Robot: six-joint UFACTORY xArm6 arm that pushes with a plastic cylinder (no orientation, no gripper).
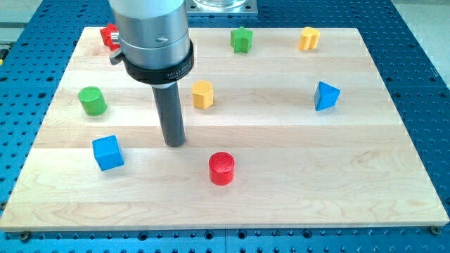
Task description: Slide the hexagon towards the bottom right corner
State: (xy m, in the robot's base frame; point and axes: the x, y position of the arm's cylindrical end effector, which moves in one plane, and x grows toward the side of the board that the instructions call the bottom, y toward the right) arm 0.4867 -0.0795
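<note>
The yellow hexagon [202,94] sits on the wooden board [281,190] a little left of the middle. My tip [175,143] rests on the board below and to the left of the hexagon, apart from it. The rod rises from the tip into the silver arm body at the view's top left. A red cylinder [221,168] stands below and to the right of my tip.
A blue cube [107,152] and a green cylinder [92,101] sit at the left. A red block [108,35] is partly hidden behind the arm at the top left. A green block [242,39] and a yellow block [309,38] sit at the top. A blue triangular block [326,96] sits at the right.
</note>
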